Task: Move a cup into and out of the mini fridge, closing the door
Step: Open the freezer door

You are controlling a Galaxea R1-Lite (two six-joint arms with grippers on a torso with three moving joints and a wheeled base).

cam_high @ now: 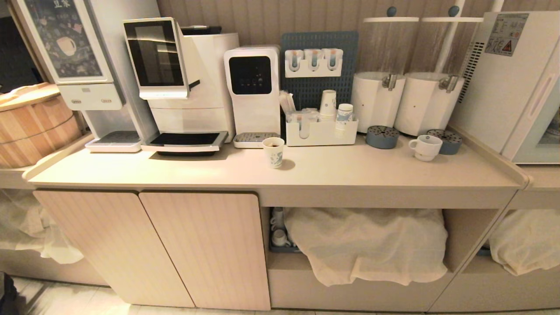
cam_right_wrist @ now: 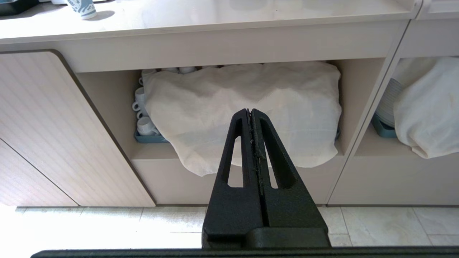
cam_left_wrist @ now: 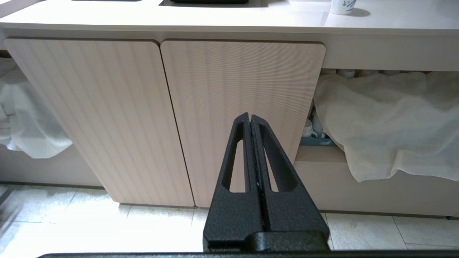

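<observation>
The small white cup (cam_high: 425, 147) with a loop handle stands on the counter (cam_high: 350, 168) at the right, beside the blue drip trays. The white mini fridge (cam_high: 503, 83) sits at the counter's far right; its glass door (cam_high: 540, 118) with the long recessed handle (cam_high: 541, 97) is closed. Neither arm shows in the head view. My left gripper (cam_left_wrist: 250, 116) hangs low before the cabinet doors, shut and empty. My right gripper (cam_right_wrist: 250, 111) hangs low before the open shelf with the white cloth, shut and empty.
A patterned paper cup (cam_high: 274, 152) stands mid-counter. Coffee machines (cam_high: 188, 83), a cup organiser (cam_high: 321, 129) and two white dispensers (cam_high: 407, 100) line the back. A wooden tub (cam_high: 30, 122) sits at the left. Cloth-covered crockery (cam_high: 367, 245) fills the shelf below.
</observation>
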